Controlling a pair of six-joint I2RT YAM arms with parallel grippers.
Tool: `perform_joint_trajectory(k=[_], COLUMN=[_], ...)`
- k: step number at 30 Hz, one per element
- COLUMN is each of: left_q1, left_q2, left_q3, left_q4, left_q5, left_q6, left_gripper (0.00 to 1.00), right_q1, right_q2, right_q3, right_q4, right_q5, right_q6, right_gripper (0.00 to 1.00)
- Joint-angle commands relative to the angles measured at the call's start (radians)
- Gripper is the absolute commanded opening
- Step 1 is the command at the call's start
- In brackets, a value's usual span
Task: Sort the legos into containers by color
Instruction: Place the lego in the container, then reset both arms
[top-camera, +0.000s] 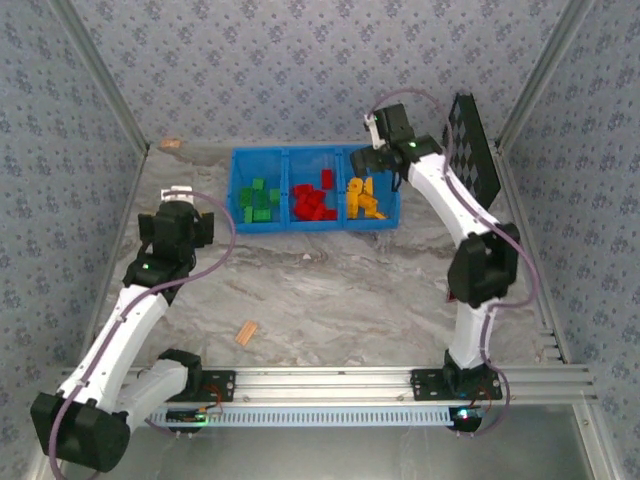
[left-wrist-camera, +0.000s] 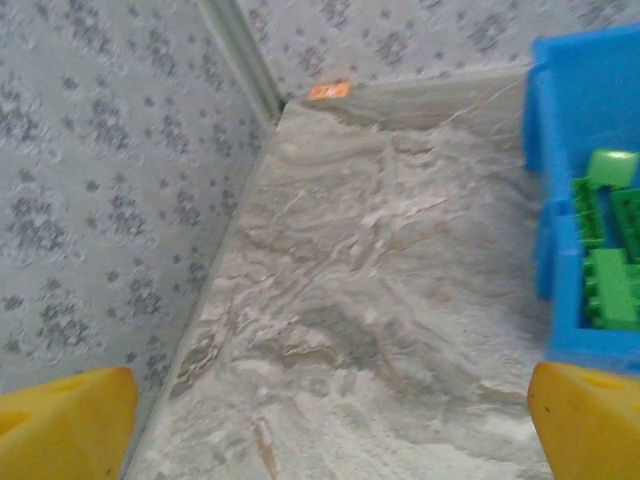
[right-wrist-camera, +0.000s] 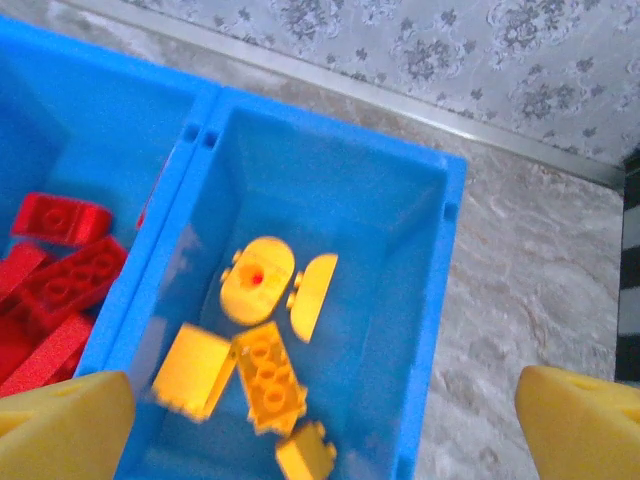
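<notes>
while left gripper (left-wrist-camera: 325, 425), right gripper (right-wrist-camera: 320, 425) gape empty, three compartments (top-camera: 287, 151) hold colour-sorted legos (top-camera: 315, 204).

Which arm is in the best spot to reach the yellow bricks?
Right. The right arm holds its open jaws directly over the yellow bricks in the blue bin. The left arm points its jaws at the table beside the green bricks, farther away.

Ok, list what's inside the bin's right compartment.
Several orange-yellow legos, no other color showing. A fingertip of the right pincer covers its near corner in the wrist view.
</notes>
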Motion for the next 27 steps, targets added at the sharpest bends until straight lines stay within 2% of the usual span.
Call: perform_joint_trajectory(k=[1,5,8,12,17,21,24,27], left_q1=[0.061,0.167,0.219,0.226,0.226,0.227,0.225,0.226], left_q2=[-0.018,-0.019,0.025,0.089,0.170,0.300,0.372,0.417], left_q3=[-0.074,-0.234,-0.344,-0.375,-0.447,-0.460,-0.442,-0.415], left_q4=[0.125,0.344,0.532,0.639,0.840,0.987,1.045,1.027], left_q5=[-0.021,0.091,0.143,0.182,0.170,0.204,0.219,0.255], left_q6=[-0.020,-0.089,-0.120,-0.121,-0.121,-0.122,-0.090,-0.076], left_gripper=[1.00,1.00,1.00,1.00,1.00,1.00,1.00,1.00], right_q1=[0.005,0.014,0.017,0.021,0.024,0.025,0.023,0.021], right_q2=[-0.131,-0.294,-0.386,-0.494,-0.618,-0.730,-0.814,-0.888], right_q3=[-0.161,-0.380,-0.477,-0.570,-0.693,-0.781,-0.835,-0.881], right_q4=[0.062,0.161,0.160,0.161,0.189,0.200,0.189,0.164], right_q5=[-0.036,-0.044,-0.005,0.032,-0.035,-0.046,-0.024,-0.013], right_q6=[-0.015,-0.028,-0.014,0.006,0.006,0.022,0.043,0.060], right_gripper=[1.00,1.00,1.00,1.00,1.00,1.00,1.00,1.00])
